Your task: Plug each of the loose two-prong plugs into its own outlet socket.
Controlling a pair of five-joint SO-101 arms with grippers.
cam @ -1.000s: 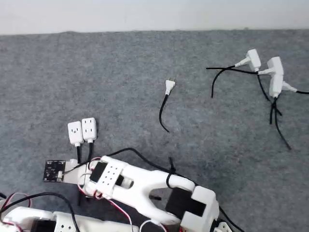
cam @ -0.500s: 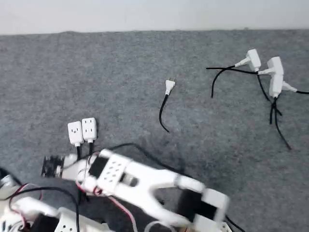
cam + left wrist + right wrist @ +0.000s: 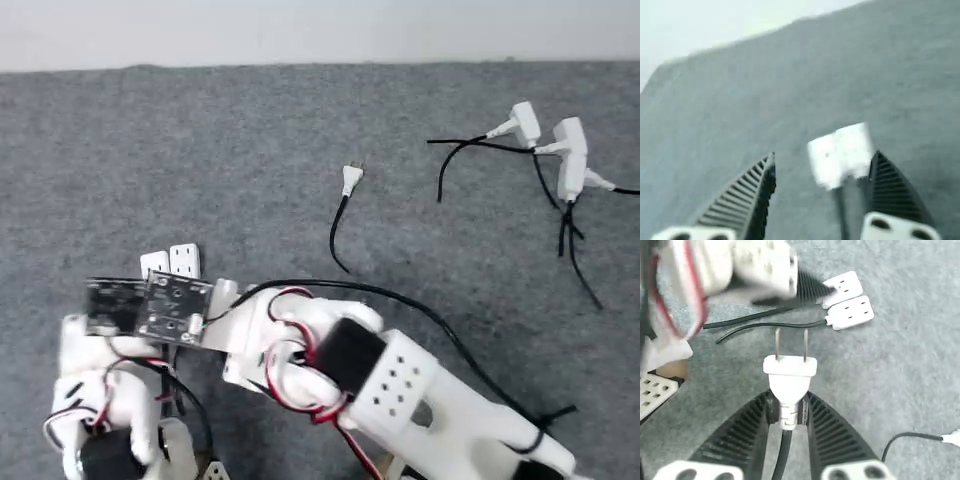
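Note:
My right gripper [image 3: 789,400] is shut on a white two-prong plug [image 3: 790,372], prongs aimed at two white outlet sockets [image 3: 846,300] lying side by side on the grey carpet. My left gripper [image 3: 824,156] is open, its black fingers [image 3: 750,195] on either side of the white sockets [image 3: 840,152], which lie closer to one finger. From above, both arms crowd the near left, the left arm [image 3: 100,400] beside the right arm [image 3: 380,380], and their wrists hide most of the sockets [image 3: 172,260]. A loose plug [image 3: 351,178] lies mid-table.
More white plugs [image 3: 520,125] [image 3: 570,150] with tangled black cords lie at the far right. The left arm's white body [image 3: 755,262] hangs close over the sockets in the right wrist view. Bare grey carpet [image 3: 250,130] stretches to the back wall.
The left arm has moved from the near-left corner over to the sockets. The right arm has risen, and the two wrists now cover most of the sockets.

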